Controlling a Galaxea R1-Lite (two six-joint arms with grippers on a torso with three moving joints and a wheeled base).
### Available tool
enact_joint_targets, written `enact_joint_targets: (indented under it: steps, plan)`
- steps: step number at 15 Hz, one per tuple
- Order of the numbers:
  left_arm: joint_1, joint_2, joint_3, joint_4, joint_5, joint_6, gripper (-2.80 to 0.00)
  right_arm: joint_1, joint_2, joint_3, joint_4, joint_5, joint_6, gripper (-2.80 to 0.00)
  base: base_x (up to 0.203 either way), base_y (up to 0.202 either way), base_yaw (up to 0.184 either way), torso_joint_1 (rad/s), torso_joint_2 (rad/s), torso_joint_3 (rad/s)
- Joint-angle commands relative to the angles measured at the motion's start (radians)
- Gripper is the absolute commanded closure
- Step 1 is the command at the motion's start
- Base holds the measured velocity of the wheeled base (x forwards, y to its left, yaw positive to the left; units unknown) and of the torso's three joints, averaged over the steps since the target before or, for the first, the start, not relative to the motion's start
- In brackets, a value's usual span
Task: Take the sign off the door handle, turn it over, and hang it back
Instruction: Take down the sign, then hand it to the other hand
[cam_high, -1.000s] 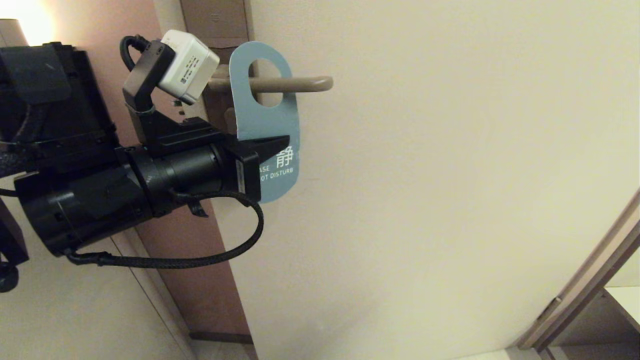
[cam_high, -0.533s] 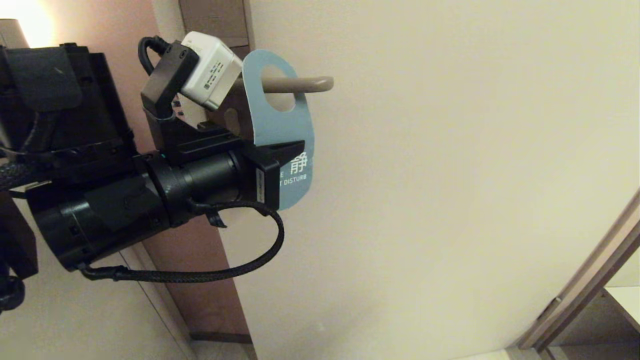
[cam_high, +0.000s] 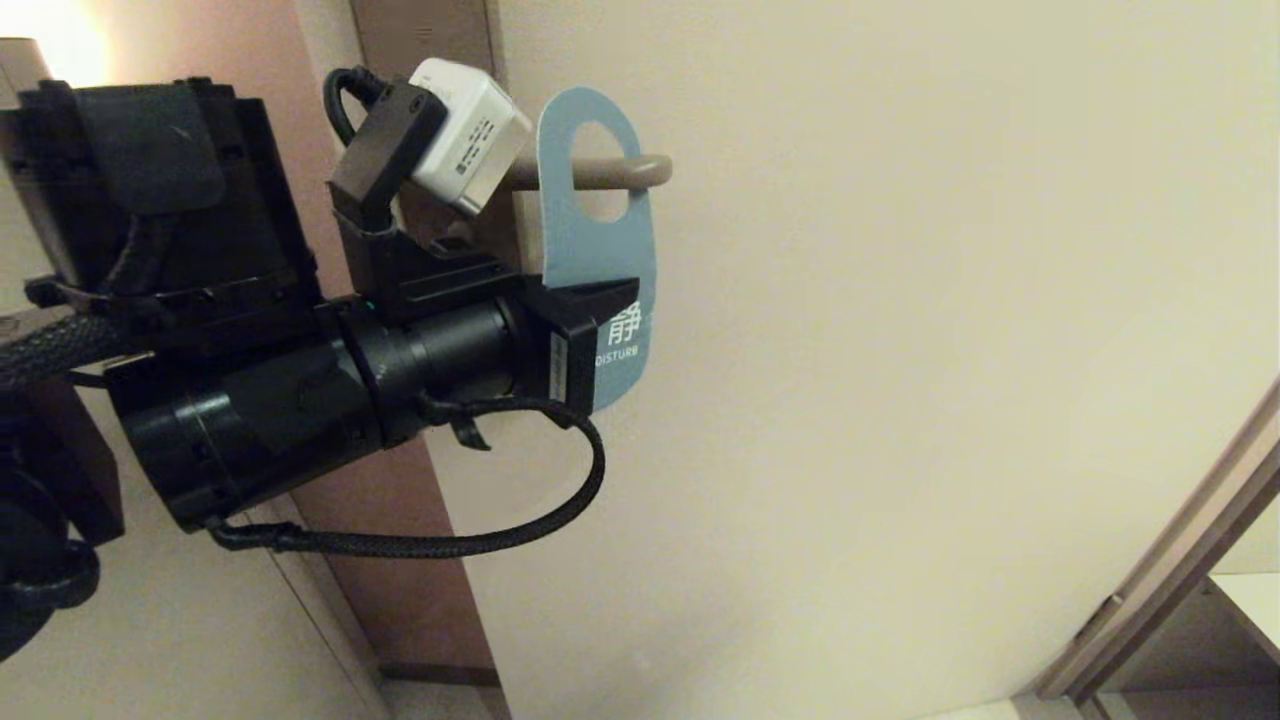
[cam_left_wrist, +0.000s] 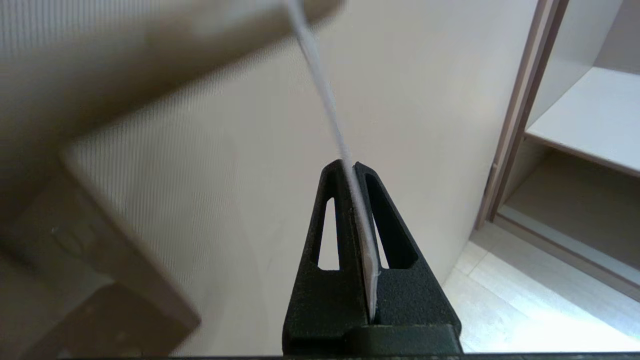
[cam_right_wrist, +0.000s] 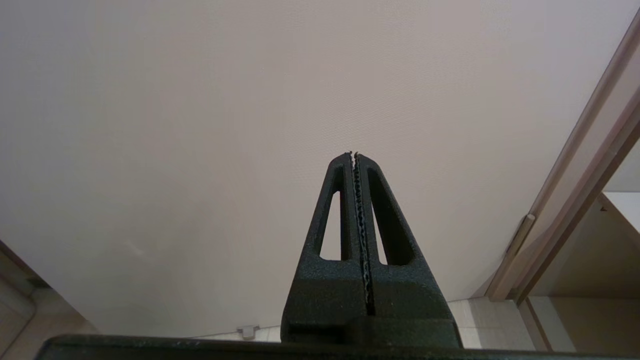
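The sign (cam_high: 598, 250) shows its blue side with white lettering in the head view. Its oval hole is still round the door handle (cam_high: 640, 171), close to the lever's rounded tip. My left gripper (cam_high: 625, 287) is shut on the sign's lower part, coming in from the left. From the left wrist the sign (cam_left_wrist: 325, 95) appears edge-on as a thin white strip clamped in the left gripper (cam_left_wrist: 350, 166), with the blurred handle (cam_left_wrist: 165, 45) above. My right gripper (cam_right_wrist: 354, 155) is shut on nothing, facing the bare door; it is out of the head view.
The cream door (cam_high: 900, 350) fills most of the head view. A brown lock plate (cam_high: 425, 35) and door edge (cam_high: 400, 560) lie behind my left arm. A wooden frame and shelf (cam_high: 1180, 600) stand at the lower right.
My left gripper has slid the sign to the right along the handle, from near the lock plate to near the lever's tip. The right gripper has not moved.
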Motion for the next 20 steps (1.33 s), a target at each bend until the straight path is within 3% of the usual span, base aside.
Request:
enact_joint_targets:
  steps: [1, 20]
  plan:
    - [-0.006, 0.034, -0.034, -0.001, 0.0, 0.0, 0.0, 0.0, 0.001, 0.0, 0.0, 0.0, 0.0, 0.0, 0.0, 0.0, 0.0, 0.0, 0.0, 0.0]
    - [-0.133, 0.041, -0.031, -0.002, -0.002, 0.015, 0.0, 0.0, 0.001, 0.0, 0.0, 0.0, 0.0, 0.0, 0.0, 0.0, 0.0, 0.0, 0.0, 0.0]
